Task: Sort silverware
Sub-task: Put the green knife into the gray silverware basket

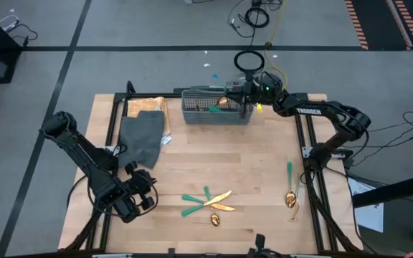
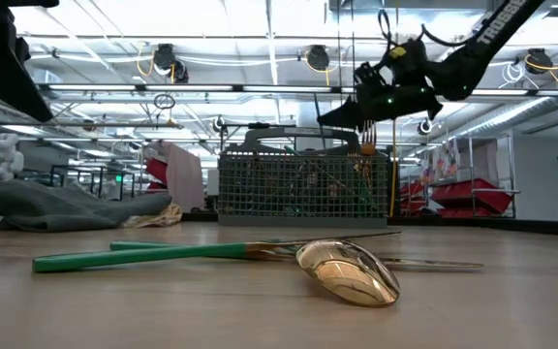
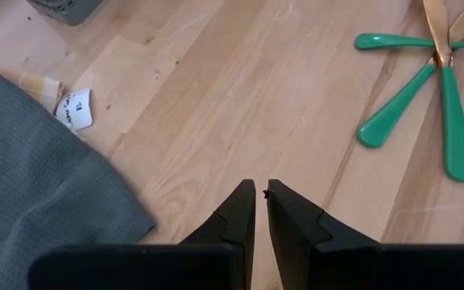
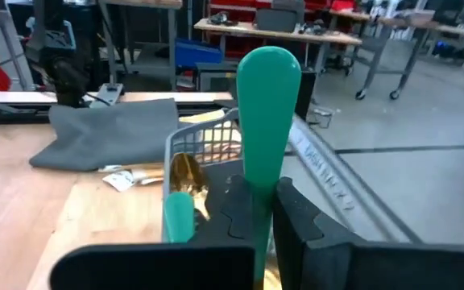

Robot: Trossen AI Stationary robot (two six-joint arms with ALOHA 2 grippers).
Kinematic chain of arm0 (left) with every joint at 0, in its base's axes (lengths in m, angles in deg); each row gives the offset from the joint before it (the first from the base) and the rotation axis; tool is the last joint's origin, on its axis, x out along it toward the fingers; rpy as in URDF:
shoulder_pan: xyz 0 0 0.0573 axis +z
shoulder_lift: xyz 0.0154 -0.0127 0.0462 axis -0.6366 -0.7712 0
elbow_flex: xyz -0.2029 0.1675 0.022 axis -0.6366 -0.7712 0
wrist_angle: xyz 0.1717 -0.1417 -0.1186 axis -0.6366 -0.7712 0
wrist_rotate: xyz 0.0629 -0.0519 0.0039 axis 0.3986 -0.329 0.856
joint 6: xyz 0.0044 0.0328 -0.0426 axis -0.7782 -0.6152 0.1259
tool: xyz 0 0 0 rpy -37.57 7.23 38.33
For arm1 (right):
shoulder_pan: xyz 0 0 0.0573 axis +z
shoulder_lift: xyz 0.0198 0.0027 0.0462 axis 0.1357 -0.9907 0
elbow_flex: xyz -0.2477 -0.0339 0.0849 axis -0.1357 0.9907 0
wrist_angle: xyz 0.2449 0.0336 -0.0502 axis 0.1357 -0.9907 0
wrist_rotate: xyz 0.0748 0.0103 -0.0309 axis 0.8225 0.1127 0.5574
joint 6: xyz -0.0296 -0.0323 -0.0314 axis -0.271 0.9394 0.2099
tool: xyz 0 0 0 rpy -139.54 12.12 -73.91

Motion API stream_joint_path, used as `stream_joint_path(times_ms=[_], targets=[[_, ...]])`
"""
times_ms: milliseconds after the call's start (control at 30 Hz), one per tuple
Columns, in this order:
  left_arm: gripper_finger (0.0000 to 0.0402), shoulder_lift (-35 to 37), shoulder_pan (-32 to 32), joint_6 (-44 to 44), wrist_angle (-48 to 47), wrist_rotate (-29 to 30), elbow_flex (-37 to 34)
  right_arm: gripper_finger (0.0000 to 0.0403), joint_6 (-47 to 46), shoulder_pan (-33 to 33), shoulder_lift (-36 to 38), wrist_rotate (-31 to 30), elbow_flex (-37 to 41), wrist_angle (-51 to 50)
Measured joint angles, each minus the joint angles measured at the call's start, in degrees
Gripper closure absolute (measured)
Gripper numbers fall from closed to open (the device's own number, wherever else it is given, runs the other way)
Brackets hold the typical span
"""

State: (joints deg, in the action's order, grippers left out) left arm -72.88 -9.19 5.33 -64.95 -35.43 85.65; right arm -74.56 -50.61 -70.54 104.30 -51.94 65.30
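The grey mesh basket [image 1: 217, 109] stands at the table's far edge with several utensils in it; one gold head [image 4: 185, 173] and a green handle [image 4: 178, 217] show inside. My right gripper [image 1: 247, 97] hovers over the basket's right end [image 2: 376, 189], shut on a green-handled utensil [image 4: 268, 105]. Two green-handled utensils and a gold spoon [image 1: 210, 202] lie crossed near the table's near edge, seen close up in the low view [image 2: 347, 271]. Another spoon [image 1: 290, 188] lies to the right. My left gripper [image 1: 138, 195], slightly open and empty, waits over bare wood left of that pile [image 3: 425, 105]. My right gripper pinches the utensil's green handle [image 4: 263, 165] between its two fingers. The handle's rounded free end [image 4: 269, 68] sticks out past the fingertips. The utensil's head is hidden behind the fingers. The utensil is lifted clear, above the basket's rim [image 4: 204, 137].
A grey folded cloth [image 1: 143, 136] lies at the table's left far side, with a paper scrap [image 3: 75, 109] beside it. Bare wood spreads between the basket and the pile. Black frame rails [image 1: 308, 143] run along the table's sides.
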Motion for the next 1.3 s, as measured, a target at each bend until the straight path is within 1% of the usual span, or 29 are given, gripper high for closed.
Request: stream_joint_path(times_ms=[200, 300, 367, 567, 667, 733, 833, 900, 967, 1033, 1167, 1233, 1300], targets=[[0.0358, 0.0, 0.0, 0.02, 0.26, 0.29, 0.0, 0.04, -3.15, -0.02, -2.74, -0.11, -0.06, 0.15], [0.0358, 0.0, 0.0, 0.02, 0.33, 0.29, 0.0, 0.0388, -4.8, -0.04, -3.23, -0.14, -0.09, 0.12], [0.0358, 0.0, 0.0, -0.02, 0.33, 0.29, 0.0, 0.0367, -5.38, -0.04, -3.23, -0.31, -0.09, -0.06], [0.0358, 0.0, 0.0, 0.0, 0.33, 0.29, 0.0, 0.0273, -7.39, -0.07, -3.02, -0.59, -0.09, -0.62], [0.0358, 0.0, 0.0, -0.02, 0.35, 0.29, 0.0, 0.0235, -8.75, -0.04, -2.0, -0.33, -0.04, -1.07], [0.0358, 0.0, 0.0, -0.02, 0.35, 0.28, 0.0, 0.0216, -9.25, 0.0, -0.39, -0.23, 0.02, -1.41], [0.0358, 0.0, 0.0, -0.02, 0.37, 0.29, 0.0, 0.0198, -10.14, 0.4, 3.46, 0.01, 0.0, -2.67], [0.0358, 0.0, 0.0, -0.01, 0.39, 0.29, 0.0, 0.0192, -10.96, 1.6, 6.53, 1.85, 0.0, -5.16], [0.0358, 0.0, 0.0, -0.04, 0.39, 0.29, 0.0, 0.0189, -10.95, 4.3, 10.1, 5.26, 0.0, -9.18], [0.0358, 0.0, 0.0, -0.04, 0.39, 0.29, 0.0, 0.0189, -9.66, 8.8, 13.45, 5.64, -0.02, -14.96], [0.0358, 0.0, 0.0, -0.07, 0.39, 0.97, 0.0, 0.0188, -5.97, 22.15, 16.13, -1.08, -0.02, -26.52], [0.0358, 0.0, 0.0, -0.07, 0.39, 1.73, 0.0, 0.0188, -6.07, 29.48, 15.85, -4.48, 0.0, -29.25], [0.0358, 0.0, 0.0, -0.09, 0.38, 2.26, 0.0, 0.0188, -7.36, 36.31, 14.47, -7.7, 0.0, -28.58]])
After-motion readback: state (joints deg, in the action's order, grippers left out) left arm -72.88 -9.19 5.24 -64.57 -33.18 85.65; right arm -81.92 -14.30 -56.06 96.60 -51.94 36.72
